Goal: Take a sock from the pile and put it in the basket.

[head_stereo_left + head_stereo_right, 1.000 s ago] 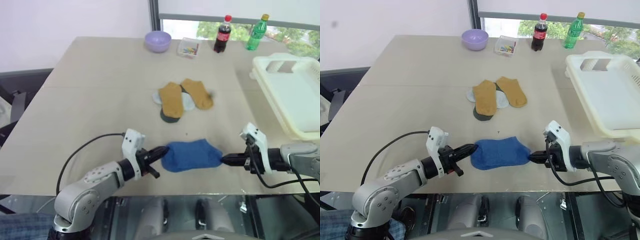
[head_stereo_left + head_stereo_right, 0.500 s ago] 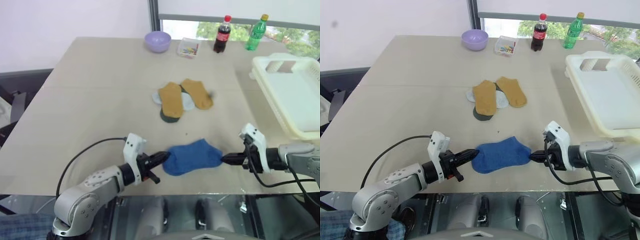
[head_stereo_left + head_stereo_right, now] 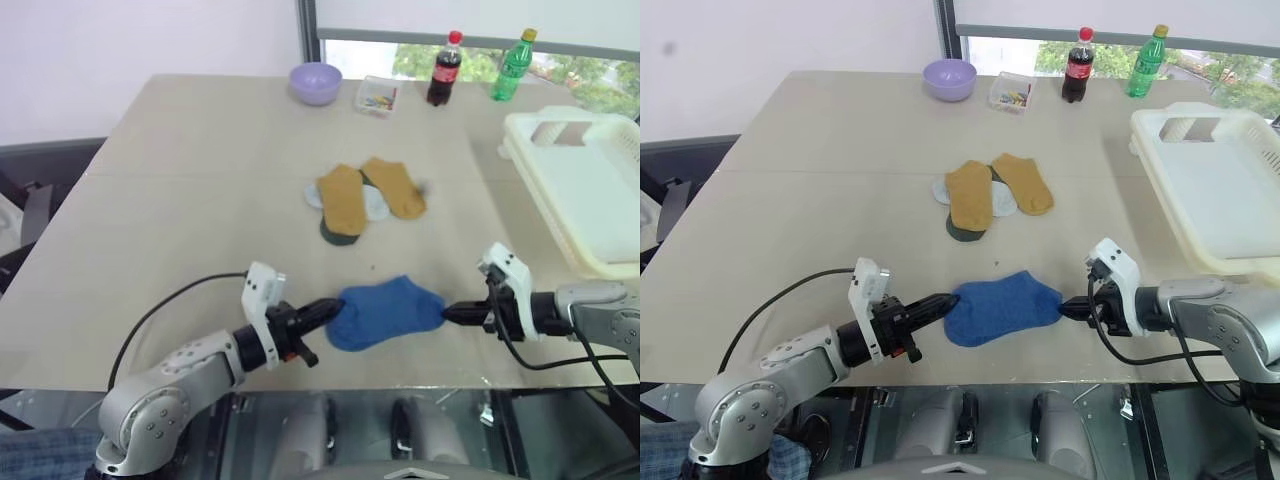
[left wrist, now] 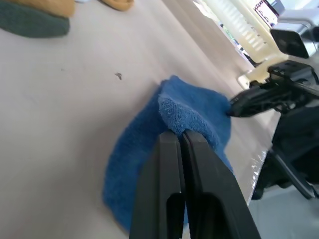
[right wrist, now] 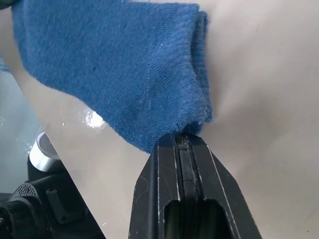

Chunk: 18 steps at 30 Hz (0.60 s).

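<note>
A royal blue sock (image 3: 385, 312) lies stretched near the table's front edge, with a gripper at each end. My left gripper (image 3: 332, 308) is shut on its left end; the left wrist view shows the folded edge of the sock (image 4: 194, 114) pinched at the fingertips. My right gripper (image 3: 447, 315) is shut on the right end, pinching a corner of the sock (image 5: 114, 64). The pile (image 3: 365, 198), mustard, pale and dark socks, sits mid-table beyond. The cream basket (image 3: 585, 190) stands at the right edge.
Along the far edge are a purple bowl (image 3: 316, 82), a small clear box (image 3: 377, 95), a cola bottle (image 3: 445, 68) and a green bottle (image 3: 513, 65). A dark chair (image 3: 40, 190) stands left of the table. The front edge runs just below the sock.
The left hand has rolled slightly at the wrist with the sock's end still pinched. The sock and the right arm have stayed where they were.
</note>
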Motion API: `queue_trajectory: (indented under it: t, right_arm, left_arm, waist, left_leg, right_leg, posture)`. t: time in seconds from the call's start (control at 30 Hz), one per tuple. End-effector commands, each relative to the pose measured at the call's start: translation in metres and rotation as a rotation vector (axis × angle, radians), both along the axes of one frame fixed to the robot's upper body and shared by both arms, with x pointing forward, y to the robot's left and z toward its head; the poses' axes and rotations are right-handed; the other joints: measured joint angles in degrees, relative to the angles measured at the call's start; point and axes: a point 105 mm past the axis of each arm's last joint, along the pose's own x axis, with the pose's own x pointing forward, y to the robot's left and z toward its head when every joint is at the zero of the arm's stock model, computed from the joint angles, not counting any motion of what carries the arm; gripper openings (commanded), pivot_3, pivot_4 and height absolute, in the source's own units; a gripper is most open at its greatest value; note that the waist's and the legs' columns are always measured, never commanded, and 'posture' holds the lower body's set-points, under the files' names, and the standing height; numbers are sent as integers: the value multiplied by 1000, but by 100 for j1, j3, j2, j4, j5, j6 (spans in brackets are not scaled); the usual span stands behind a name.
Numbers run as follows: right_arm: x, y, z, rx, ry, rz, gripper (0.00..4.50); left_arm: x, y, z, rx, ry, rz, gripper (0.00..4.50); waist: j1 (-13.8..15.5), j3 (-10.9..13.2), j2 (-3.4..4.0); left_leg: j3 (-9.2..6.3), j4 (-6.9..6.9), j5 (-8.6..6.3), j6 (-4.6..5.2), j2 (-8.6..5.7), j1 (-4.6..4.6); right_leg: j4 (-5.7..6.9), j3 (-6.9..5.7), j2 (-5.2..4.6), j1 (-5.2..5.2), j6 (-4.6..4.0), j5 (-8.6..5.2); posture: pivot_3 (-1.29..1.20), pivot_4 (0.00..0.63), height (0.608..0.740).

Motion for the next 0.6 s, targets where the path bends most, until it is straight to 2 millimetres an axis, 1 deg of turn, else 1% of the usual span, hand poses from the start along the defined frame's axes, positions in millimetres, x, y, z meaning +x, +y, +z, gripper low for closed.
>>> queue_trajectory:
  t: [0.03, 0.13, 0.3, 0.5, 0.6]
  right_arm:
    - [0, 3, 15, 42, -47, 25, 0]
    - [-3, 6, 22, 81, -62, 53, 0]
    - [1, 7, 26, 96, -69, 41, 0]
    - [2, 7, 18, 77, -56, 25, 0]
    - [6, 4, 13, 59, -45, -7, 0]
  left_arm:
    - [-5, -3, 6, -4, -28, -23, 69]
    - [-5, -2, 5, 5, -29, -15, 69]
    - [-4, 0, 2, 13, -25, -10, 69]
    - [-1, -1, 0, 18, -27, 1, 69]
    - [-2, -5, -6, 25, -13, -3, 69]
  waist:
    - [2, 0, 0]
    - [-1, 0, 0]
    - [0, 0, 0]
    - [0, 0, 0]
    - [1, 0, 0]
  left_leg:
    - [0, 1, 0, 0, 0, 0]
    - [0, 3, -1, 2, 0, 0]
    - [-1, 3, -1, 2, 1, 1]
    - [0, 3, -1, 1, 0, 1]
    - [0, 4, -1, 1, 0, 1]
  right_leg:
    - [1, 0, 0, 0, 0, 0]
    - [2, 0, 0, 1, 0, 0]
    - [3, 0, 1, 1, 0, 0]
    - [2, 1, 0, 1, -1, 0]
    - [3, 1, 1, 2, -1, 0]
  posture:
    - [0, 150, 733]
    - [0, 150, 733]
    - [0, 150, 733]
    - [0, 150, 733]
    - [0, 150, 733]
